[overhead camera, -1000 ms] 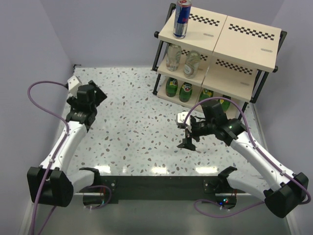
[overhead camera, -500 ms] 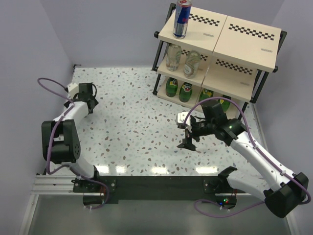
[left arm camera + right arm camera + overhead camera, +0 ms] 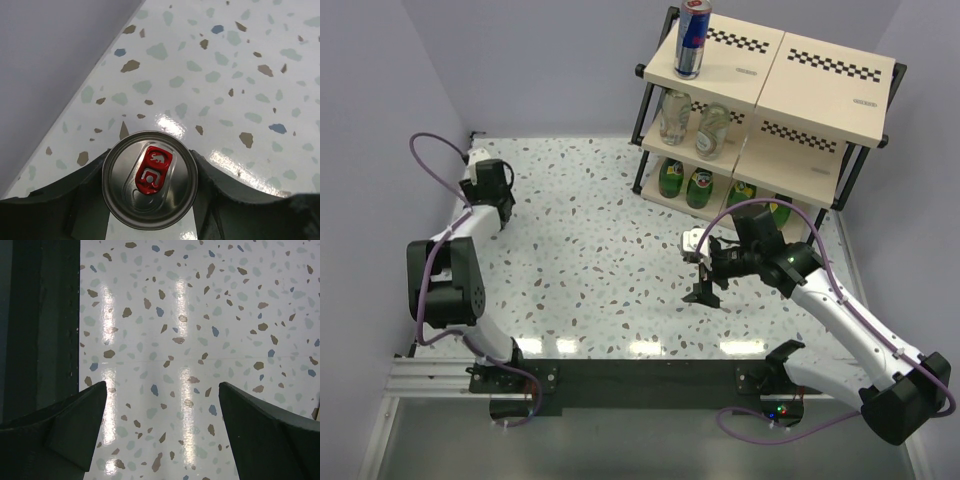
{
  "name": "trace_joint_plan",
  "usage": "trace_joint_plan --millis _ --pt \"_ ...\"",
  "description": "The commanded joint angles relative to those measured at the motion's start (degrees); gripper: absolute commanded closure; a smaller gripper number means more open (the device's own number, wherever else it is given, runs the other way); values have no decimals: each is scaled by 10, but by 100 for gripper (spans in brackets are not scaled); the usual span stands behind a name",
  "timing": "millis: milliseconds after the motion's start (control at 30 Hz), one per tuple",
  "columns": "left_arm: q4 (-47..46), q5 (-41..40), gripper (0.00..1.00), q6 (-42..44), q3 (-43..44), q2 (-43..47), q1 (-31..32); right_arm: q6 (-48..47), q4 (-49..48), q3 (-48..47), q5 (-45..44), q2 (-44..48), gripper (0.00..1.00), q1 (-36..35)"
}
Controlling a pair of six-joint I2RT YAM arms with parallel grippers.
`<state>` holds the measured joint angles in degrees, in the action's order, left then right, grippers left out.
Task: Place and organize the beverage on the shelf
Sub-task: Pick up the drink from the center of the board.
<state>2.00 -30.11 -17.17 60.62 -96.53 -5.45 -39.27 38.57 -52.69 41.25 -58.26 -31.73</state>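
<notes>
In the left wrist view a silver can top with a red tab stands upright on the speckled table. My left gripper is shut on this can, with a dark finger pressed against each side. From above, the left gripper sits by the left wall and hides the can. The shelf stands at the back right. It carries a blue-and-silver can on top, two clear bottles on the middle board, and several green bottles at the bottom. My right gripper hangs open over bare table.
The left wall runs close beside the held can. A black base strip lies along the near edge. The right arm stretches in front of the shelf's lower right corner.
The left arm has reached forward and down by the left wall, and its jaws went from wide open to closed around the can. The right arm has not moved.
</notes>
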Motion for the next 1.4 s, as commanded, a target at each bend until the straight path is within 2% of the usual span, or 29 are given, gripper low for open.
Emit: trace_joint_plan --millis 0,100,133,267,300,400,467,667,967,1100,1133,1367 --pt "-105 100 73 84 -44 60 -3 -12 -6 0 -1 5 3 3" --pt "-168 299 86 106 -95 114 3 -12 -7 -1 -6 5 3 3" --pt "-195 345 87 110 -103 124 9 -12 -6 -1 -7 5 3 3" --pt "-238 502 94 169 -139 165 104 -12 -8 -1 -14 3 3 4" --pt "-246 574 95 169 -141 166 119 -13 -8 -1 -14 3 3 6" --pt "-284 671 99 169 -145 155 193 -12 -6 -2 -14 3 2 9" --pt "-276 682 100 207 -126 133 264 -12 -5 -3 -14 3 2 13" --pt "-254 665 100 232 -61 58 398 -13 -3 -6 -21 10 2 50" --pt "-264 571 100 260 -29 9 511 -2 -10 -6 -27 11 1 98" --pt "-241 542 91 270 -11 -12 528 -2 -11 -5 -27 9 1 101" --pt "-238 541 83 270 -5 -21 533 -1 -11 -4 -27 8 1 102" --pt "-215 539 66 268 23 -59 544 -1 -11 -5 -25 7 1 106"
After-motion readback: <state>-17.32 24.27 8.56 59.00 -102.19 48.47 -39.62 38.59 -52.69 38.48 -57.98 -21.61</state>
